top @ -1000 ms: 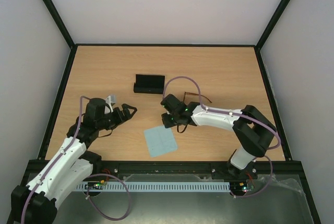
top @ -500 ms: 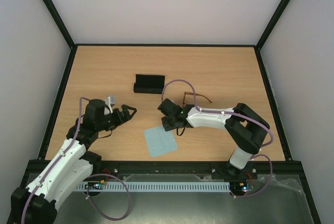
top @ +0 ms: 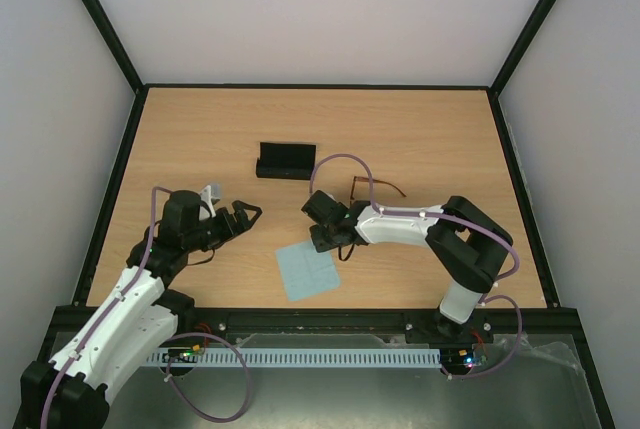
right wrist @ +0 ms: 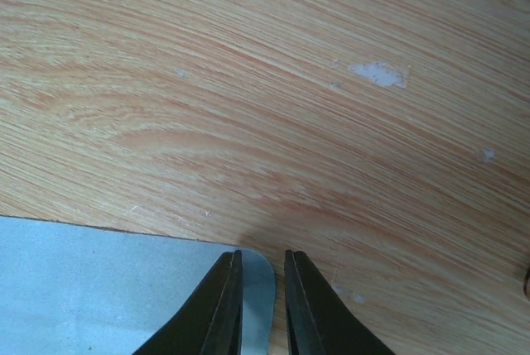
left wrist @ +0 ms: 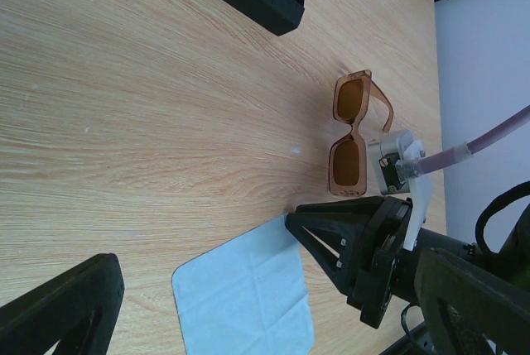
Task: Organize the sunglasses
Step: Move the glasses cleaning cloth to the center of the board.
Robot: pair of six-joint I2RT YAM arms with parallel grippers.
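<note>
— Where are the sunglasses (left wrist: 352,133)?
— Flat on the table (top: 430,129), near your right gripper (right wrist: 262,257). Its fingers are nearly together at the cloth (right wrist: 99,289) corner; I cannot tell if they pinch it. Your left gripper (top: 250,213) is spread wide

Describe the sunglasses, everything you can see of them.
The sunglasses have a chunky, see-through amber-brown frame that looks like plastic, with two squarish brown-tinted lenses. The temple arms are unfolded. They rest on the wooden table, right of the black case and just beyond the wrist of the right arm. Whether that wrist touches them cannot be told. Nothing grips them.
</note>
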